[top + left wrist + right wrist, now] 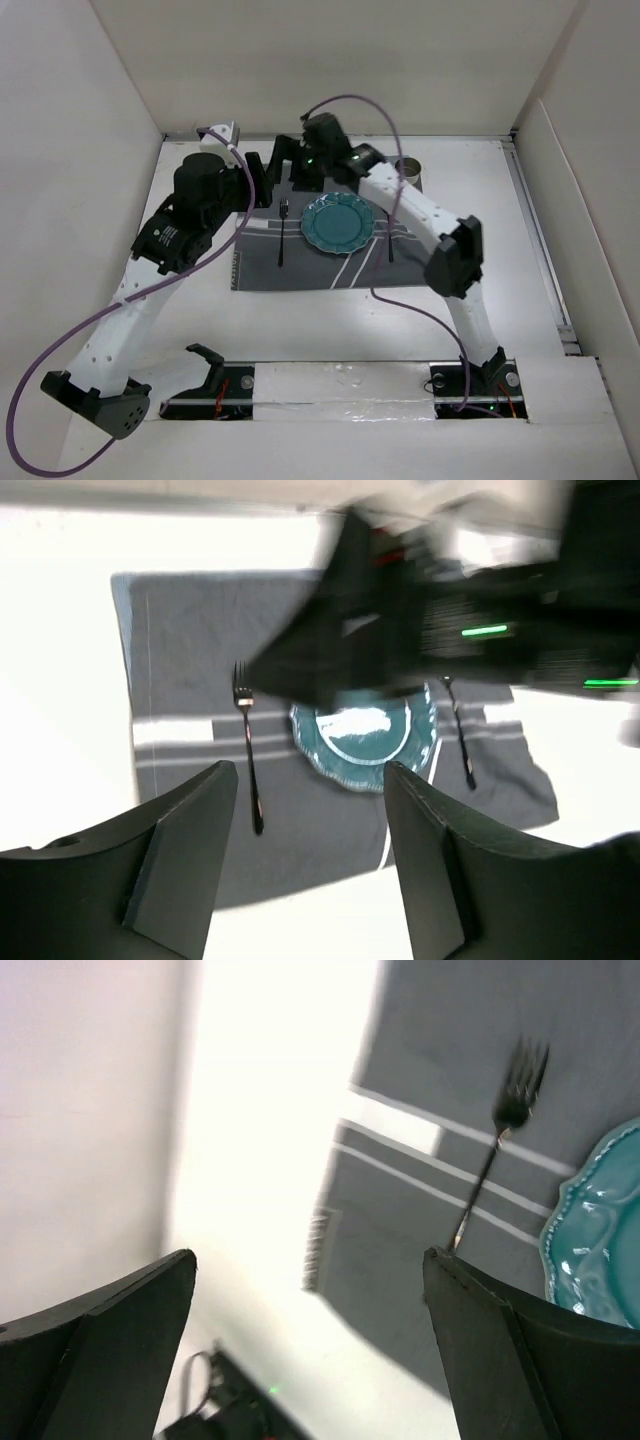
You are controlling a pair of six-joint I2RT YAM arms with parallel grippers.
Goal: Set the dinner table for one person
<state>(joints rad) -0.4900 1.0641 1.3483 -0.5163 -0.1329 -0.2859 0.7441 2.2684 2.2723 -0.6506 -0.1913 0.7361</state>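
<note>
**Place setting laid out, both robot hands open above it**

A large white table fills the view from above. In its middle lies a dark grey striped placemat, and the setting is gathered on it. A teal plate sits at the mat's centre. A fork lies just left of the plate, tines pointing away from the robot. A second slim utensil lies just right of it, too small to tell knife from spoon. A metal cup stands at the mat's far right corner. This is the usual order for one diner, so the setting looks close to done.

The left hand hovers over the mat's far left part, fingers wide apart with nothing between them. The right hand hangs beside it, also wide and empty. Neither touches anything, which suggests both are free for a next move.
</note>
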